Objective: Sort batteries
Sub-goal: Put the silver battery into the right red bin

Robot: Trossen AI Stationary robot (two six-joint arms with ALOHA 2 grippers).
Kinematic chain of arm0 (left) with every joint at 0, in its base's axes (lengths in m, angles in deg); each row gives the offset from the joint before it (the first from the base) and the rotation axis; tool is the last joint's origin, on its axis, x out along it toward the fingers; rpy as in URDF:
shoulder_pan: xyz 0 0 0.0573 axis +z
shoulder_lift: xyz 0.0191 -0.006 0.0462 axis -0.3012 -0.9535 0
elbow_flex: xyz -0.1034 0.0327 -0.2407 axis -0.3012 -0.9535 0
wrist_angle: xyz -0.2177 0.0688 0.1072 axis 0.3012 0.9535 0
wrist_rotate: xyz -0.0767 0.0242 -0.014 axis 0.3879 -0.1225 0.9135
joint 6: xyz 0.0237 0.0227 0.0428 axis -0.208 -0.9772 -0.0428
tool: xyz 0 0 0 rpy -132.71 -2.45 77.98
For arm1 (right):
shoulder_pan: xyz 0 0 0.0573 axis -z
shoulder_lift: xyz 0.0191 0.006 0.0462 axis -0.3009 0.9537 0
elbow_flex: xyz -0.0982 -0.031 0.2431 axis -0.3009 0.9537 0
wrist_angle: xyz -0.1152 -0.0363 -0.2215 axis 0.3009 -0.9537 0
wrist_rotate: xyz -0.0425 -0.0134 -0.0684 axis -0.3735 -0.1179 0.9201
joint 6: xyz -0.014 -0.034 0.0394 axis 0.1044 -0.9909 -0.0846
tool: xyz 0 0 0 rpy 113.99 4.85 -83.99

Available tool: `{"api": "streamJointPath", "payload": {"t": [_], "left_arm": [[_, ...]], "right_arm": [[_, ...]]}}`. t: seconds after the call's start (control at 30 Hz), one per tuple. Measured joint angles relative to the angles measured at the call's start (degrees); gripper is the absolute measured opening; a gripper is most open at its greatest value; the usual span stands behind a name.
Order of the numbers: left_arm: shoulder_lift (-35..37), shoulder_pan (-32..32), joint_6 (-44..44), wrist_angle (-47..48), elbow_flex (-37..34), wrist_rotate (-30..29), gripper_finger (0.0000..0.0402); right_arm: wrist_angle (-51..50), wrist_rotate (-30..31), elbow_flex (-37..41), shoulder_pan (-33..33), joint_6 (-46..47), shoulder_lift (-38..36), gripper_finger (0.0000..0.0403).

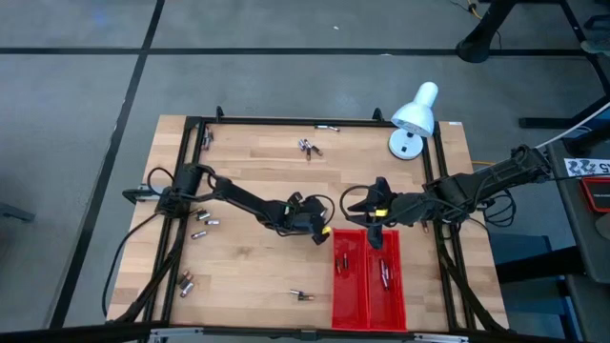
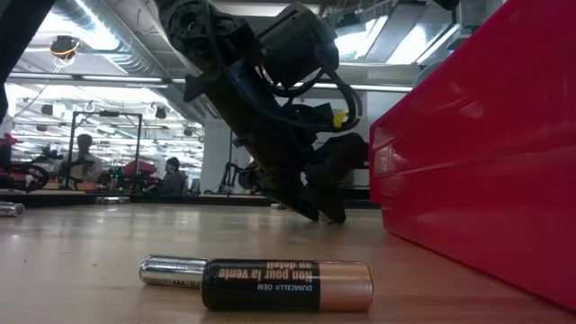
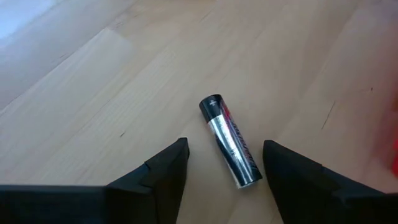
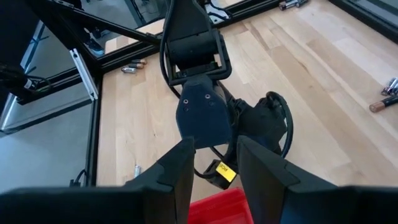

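A wooden tabletop (image 1: 257, 171) framed by black rails is seen from above, with two dark robot arms reaching toward its middle.

The left hand (image 1: 312, 227) sits low over the wood, close to the far left corner of a red tray (image 1: 368, 307). Its wrist camera shows its two fingers (image 3: 163, 177) spread apart, with a gap between them. A silver battery with a dark cap (image 3: 229, 140) lies flat on the wood in that gap, nearer one finger, touching neither. The hand holds nothing.

The right hand (image 1: 378, 229) hangs above the far end of the red tray, which stands against the tabletop's near edge, toward the right. Its wrist camera shows the fingers (image 4: 176, 168) parted narrowly with only air between them. The left arm's wrist lies beyond them.

The red tray has two long compartments. Two small batteries lie in the left compartment and others (image 1: 384, 273) in the right.

Other batteries are scattered on the wood. A small cluster (image 1: 307, 147) lies near the far edge and a single one (image 1: 327, 127) against the far rail. Several (image 1: 202, 221) lie near the left edge, two (image 1: 187, 282) toward the near left corner, and a pair (image 1: 302, 296) by the near edge left of the tray. The table-level camera shows this pair close up: a black and copper battery (image 2: 286, 285) in front of a silver one (image 2: 173, 269), beside the tray's red wall (image 2: 486, 153).

A white desk lamp (image 1: 414, 118) stands at the far right corner.
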Motion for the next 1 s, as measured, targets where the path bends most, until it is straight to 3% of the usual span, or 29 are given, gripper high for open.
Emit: {"api": "streamJointPath", "payload": {"t": [0.33, 0.47, 0.57, 0.83, 1.0], "left_arm": [[0.21, 1.24, 5.45, 3.56, -0.07, 7.24, 0.0081], [0.28, 1.77, 7.20, 4.58, -0.10, 10.84, 0.0055], [0.28, 1.64, 7.51, 4.66, -0.32, 11.45, 0.0054], [0.28, 0.90, 7.54, 4.08, -0.43, 11.80, 0.0115], [0.30, 0.87, 7.60, 4.04, -0.43, 12.87, 0.0126]], "right_arm": [[0.72, 0.04, 0.00, 0.00, -2.49, 0.01, 0.0124], [0.90, 0.70, 0.00, 0.00, -3.77, 0.01, 0.0124], [1.00, 1.09, 0.00, 0.00, -3.83, 0.01, 0.0124], [0.98, 1.09, 0.00, 0.00, -3.83, 0.01, 0.0124], [0.97, 1.09, 0.00, 0.00, -3.82, 0.01, 0.0124]]}}
